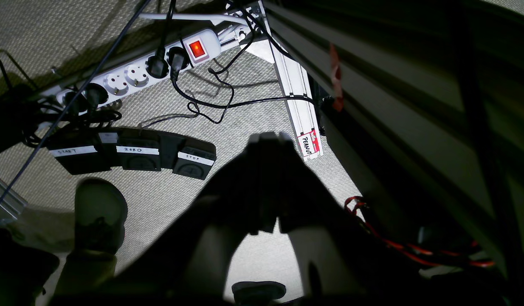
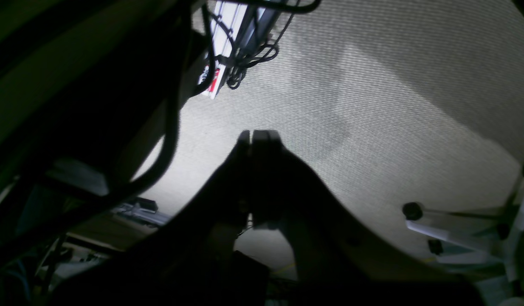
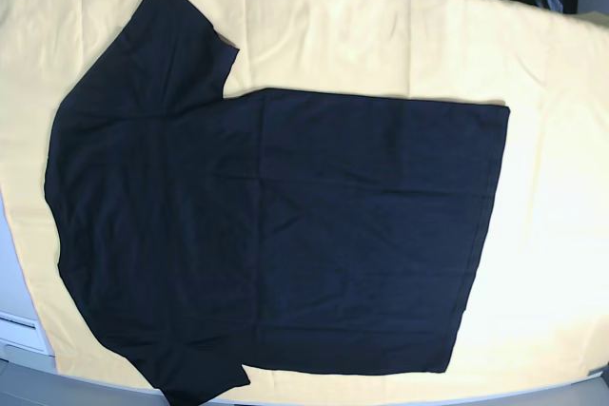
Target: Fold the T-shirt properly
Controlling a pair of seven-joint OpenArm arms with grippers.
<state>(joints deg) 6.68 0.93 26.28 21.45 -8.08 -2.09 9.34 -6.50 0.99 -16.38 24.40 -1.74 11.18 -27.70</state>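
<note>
Black cotton, the T-shirt [image 3: 276,235] lies spread flat on the yellow cloth [image 3: 552,235] that covers my worktop, sleeves toward the left edge and hem toward the right, in the base view. Neither of my 2 pincers is over it. My left pincer [image 1: 268,138] hangs pressed together above the grey carpet [image 1: 245,140], near 3 labelled pedals [image 1: 134,153]. My right pincer [image 2: 257,136] is likewise pressed together, holding nothing, over carpet.

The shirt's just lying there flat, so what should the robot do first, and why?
Probably bring one claw up over the table to a sleeve: the black T-shirt lies spread and unfolded on the yellow cloth, while both shut claws hang over the floor.
</note>
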